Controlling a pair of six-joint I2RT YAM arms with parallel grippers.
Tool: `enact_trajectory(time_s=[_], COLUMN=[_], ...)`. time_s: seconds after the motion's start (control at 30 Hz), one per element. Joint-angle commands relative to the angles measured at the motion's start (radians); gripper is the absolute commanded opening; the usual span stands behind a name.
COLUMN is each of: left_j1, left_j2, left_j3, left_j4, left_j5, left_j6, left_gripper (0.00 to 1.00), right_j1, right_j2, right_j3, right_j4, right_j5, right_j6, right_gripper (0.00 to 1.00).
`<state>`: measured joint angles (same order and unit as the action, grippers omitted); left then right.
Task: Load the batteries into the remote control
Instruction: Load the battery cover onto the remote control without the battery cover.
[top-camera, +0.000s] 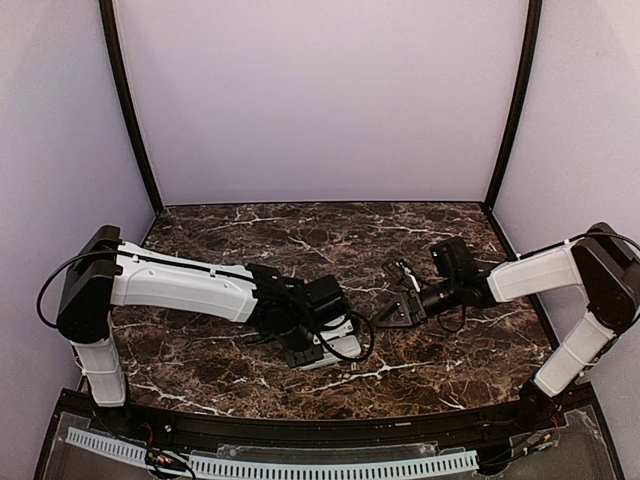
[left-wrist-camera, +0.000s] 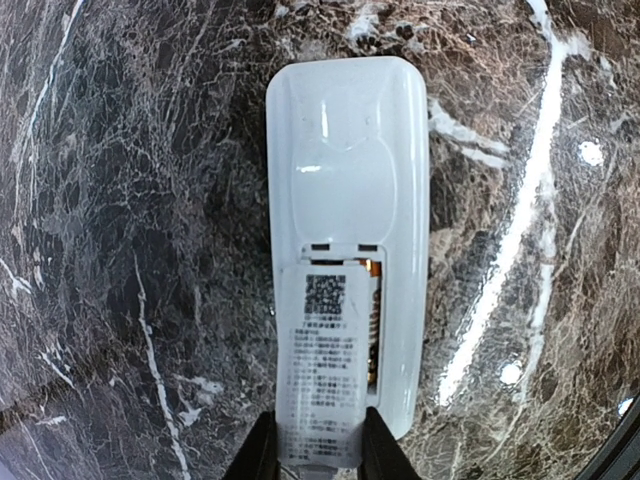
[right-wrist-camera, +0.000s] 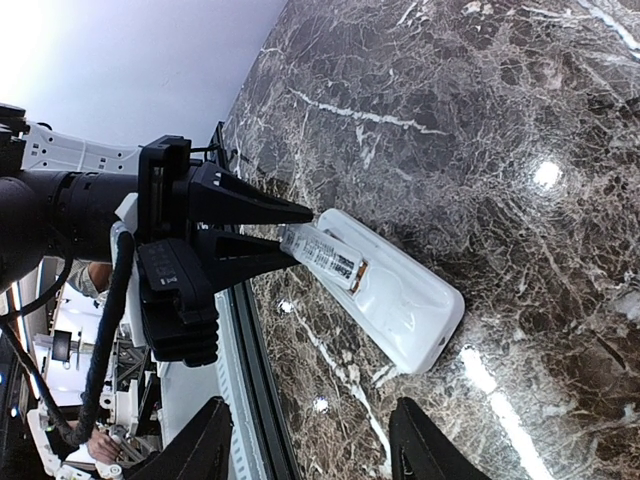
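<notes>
The white remote control (left-wrist-camera: 350, 150) lies back up on the marble table, its battery bay open at the near end. An orange-copper battery (left-wrist-camera: 373, 320) shows in the bay's right side. My left gripper (left-wrist-camera: 320, 455) is shut on the white labelled battery cover (left-wrist-camera: 322, 370), which lies tilted over the bay. In the right wrist view the cover (right-wrist-camera: 318, 252) slants up from the remote (right-wrist-camera: 410, 300) between the left fingers (right-wrist-camera: 260, 208). My right gripper (right-wrist-camera: 310, 440) stands open and apart, to the right of the remote (top-camera: 335, 352). Other batteries are hidden under the cover.
The table's near edge with a black rail (right-wrist-camera: 235, 330) runs just in front of the remote. Lilac walls and black frame posts (top-camera: 130, 110) enclose the table on three sides. The two arms meet near the table's front middle.
</notes>
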<state>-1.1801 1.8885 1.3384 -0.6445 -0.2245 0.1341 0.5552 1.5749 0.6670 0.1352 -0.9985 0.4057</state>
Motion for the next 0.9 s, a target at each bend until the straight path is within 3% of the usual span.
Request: enact_trajectory(time_s=[0.0, 0.87], left_j1=[0.004, 0.011], left_j2=[0.007, 0.049], left_j3=[0.02, 0.053], left_j4=[-0.013, -0.025], left_j5=[0.014, 0.029], left_j6=[-0.006, 0.0], left_gripper=[0.14, 0.14], right_j1=[-0.006, -0.007], right_j2=[0.015, 0.025], right_j3=[-0.003, -0.001], right_j4=[0.027, 0.029], right_j5=[-0.015, -0.021], right_j6=[0.001, -0.001], right_gripper=[0.53, 0.53])
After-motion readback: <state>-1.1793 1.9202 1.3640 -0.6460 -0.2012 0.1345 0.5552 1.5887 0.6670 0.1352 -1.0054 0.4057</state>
